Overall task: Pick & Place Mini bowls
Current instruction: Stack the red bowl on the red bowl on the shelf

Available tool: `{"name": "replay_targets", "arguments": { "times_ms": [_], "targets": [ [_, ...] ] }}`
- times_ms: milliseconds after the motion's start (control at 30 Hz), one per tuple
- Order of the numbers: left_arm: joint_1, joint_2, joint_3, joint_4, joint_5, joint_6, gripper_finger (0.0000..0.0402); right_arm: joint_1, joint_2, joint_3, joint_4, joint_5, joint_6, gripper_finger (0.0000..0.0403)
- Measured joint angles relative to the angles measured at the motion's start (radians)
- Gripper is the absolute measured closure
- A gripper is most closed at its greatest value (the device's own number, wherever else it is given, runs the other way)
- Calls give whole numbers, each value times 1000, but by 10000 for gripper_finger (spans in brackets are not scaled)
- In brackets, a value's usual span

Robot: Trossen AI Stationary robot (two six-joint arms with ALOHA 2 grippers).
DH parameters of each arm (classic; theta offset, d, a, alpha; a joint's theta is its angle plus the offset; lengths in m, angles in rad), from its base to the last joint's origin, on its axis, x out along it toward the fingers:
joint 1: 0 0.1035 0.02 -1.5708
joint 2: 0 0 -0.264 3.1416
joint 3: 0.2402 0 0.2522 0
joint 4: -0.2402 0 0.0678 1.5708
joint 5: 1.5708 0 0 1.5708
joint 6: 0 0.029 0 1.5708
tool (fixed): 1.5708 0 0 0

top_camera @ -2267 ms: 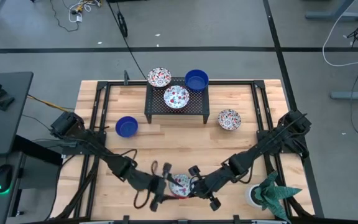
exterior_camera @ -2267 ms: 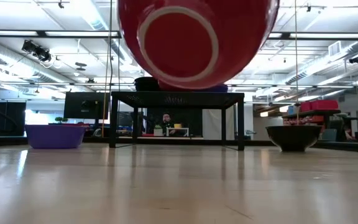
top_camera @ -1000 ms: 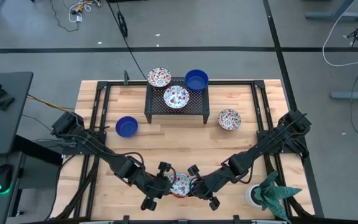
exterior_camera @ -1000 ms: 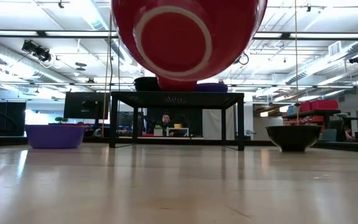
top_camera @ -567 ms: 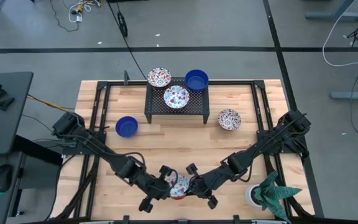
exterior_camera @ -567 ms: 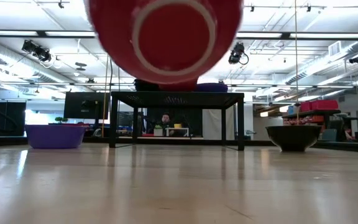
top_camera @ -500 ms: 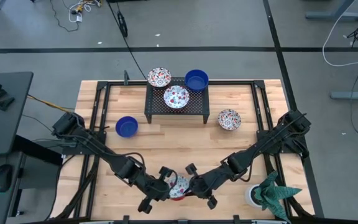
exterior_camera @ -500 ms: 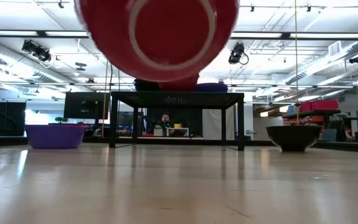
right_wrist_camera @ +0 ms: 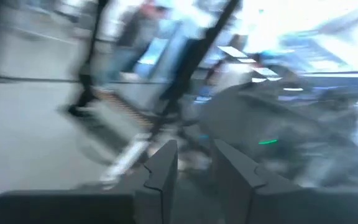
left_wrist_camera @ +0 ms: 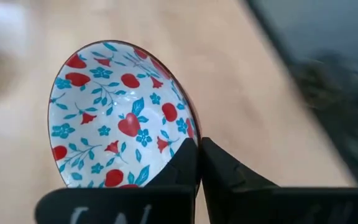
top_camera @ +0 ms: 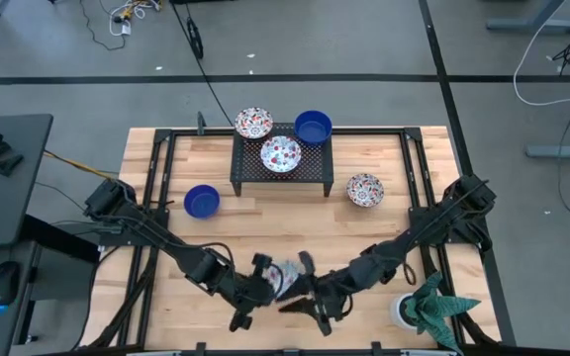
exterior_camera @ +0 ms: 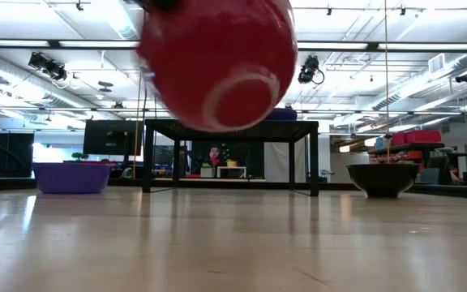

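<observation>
I see the floral mini bowl [top_camera: 278, 278] lifted above the wooden table's [top_camera: 265, 222] front edge, between both arms.

You see 1 bowl [left_wrist_camera: 120, 118] white inside with red and blue flowers, red outside with a white ring. 2 solid blue bowls [top_camera: 202, 201] [top_camera: 313, 127], 3 more floral bowls [top_camera: 253, 123], a black rack [top_camera: 280, 170], pale wooden table [top_camera: 285, 227].

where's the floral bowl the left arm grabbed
The floral bowl is held off the table at its near edge, left of centre in the high view, its rim pinched in the left gripper; the right gripper is just beside it.
</observation>
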Motion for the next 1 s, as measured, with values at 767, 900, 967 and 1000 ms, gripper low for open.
{"name": "replay_targets", "arguments": {
  "times_ms": [767,900,967,1000],
  "targets": [
    [274,-19,426,-620,-401,-3,393,222,-1,-3,-690,915,692,346],
    [375,-19,485,-639,-314,106,392,213,0,-3,-942,801,996,353],
    [427,-19,501,-633,-283,162,391,211,0,-3,-1037,765,1108,355],
    [453,-19,504,-634,-274,189,392,211,0,-3,-1070,761,1152,357]
  ]
}}
